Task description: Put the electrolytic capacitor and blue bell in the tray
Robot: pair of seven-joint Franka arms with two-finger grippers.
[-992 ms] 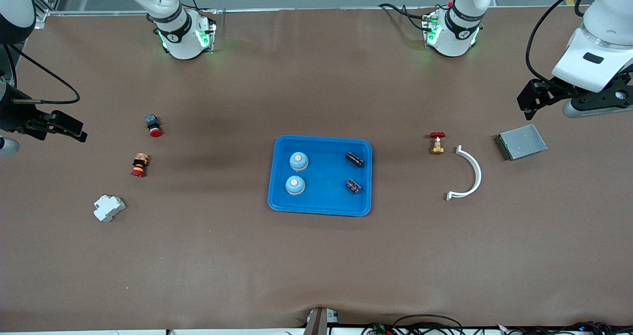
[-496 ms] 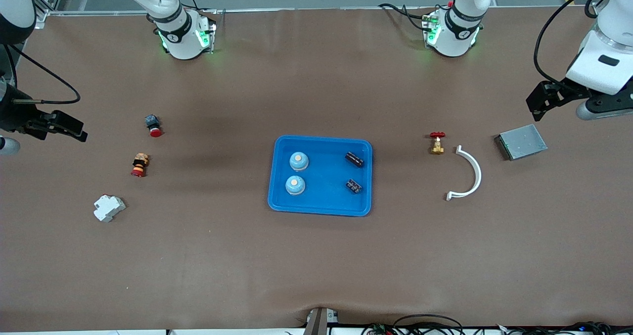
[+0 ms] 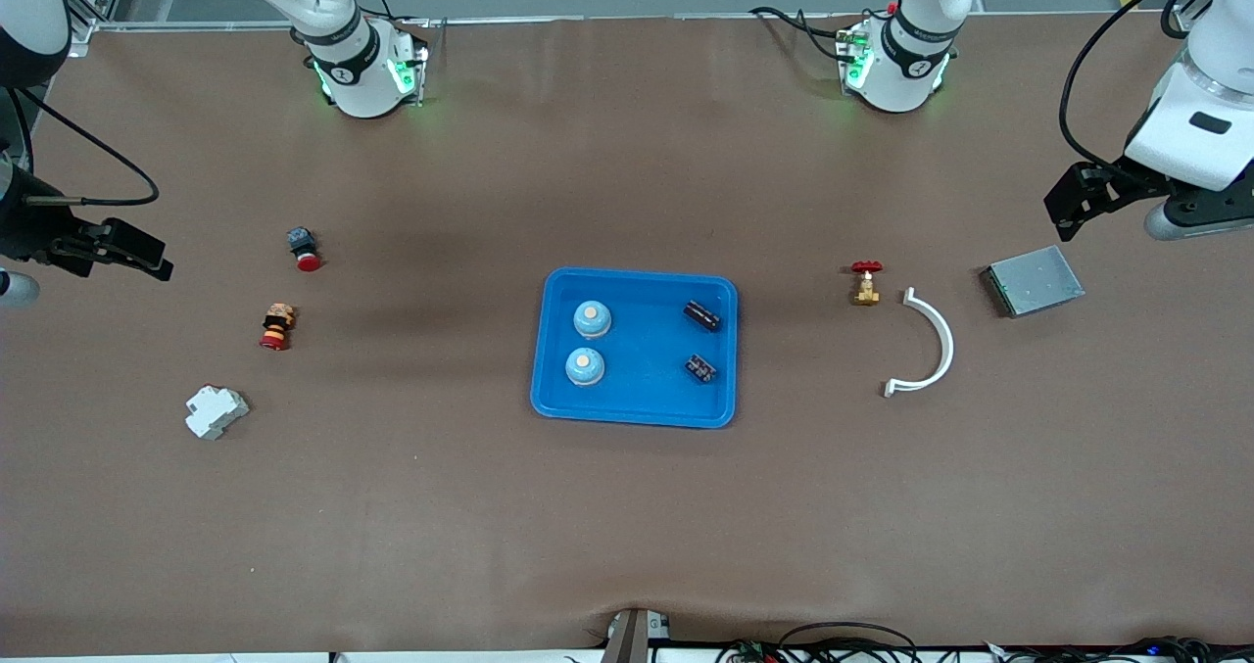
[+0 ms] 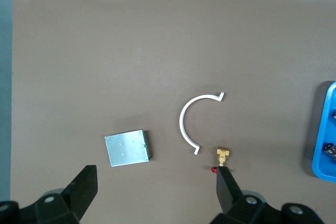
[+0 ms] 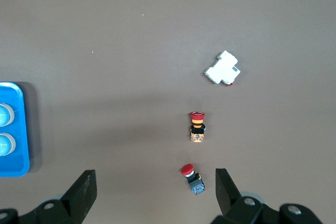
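Observation:
The bright-blue tray (image 3: 637,403) lies mid-table. In it are two blue bells (image 3: 592,318) (image 3: 584,365) toward the right arm's end and two black electrolytic capacitors (image 3: 701,314) (image 3: 699,368) toward the left arm's end. My left gripper (image 3: 1068,205) is open and empty, up over the table at the left arm's end, near the grey metal box (image 3: 1035,280). My right gripper (image 3: 127,252) is open and empty, over the table's right arm's end. The tray's edge shows in the left wrist view (image 4: 324,169) and in the right wrist view (image 5: 16,169), with both bells (image 5: 4,114) (image 5: 4,144).
A brass valve with a red handle (image 3: 865,282) and a white curved piece (image 3: 928,342) lie between tray and box. A red push button (image 3: 304,248), a red-capped switch (image 3: 277,326) and a white block (image 3: 216,411) lie toward the right arm's end.
My left gripper has moved away from the tray toward the table's edge at the left arm's end. The right arm and the objects have not moved.

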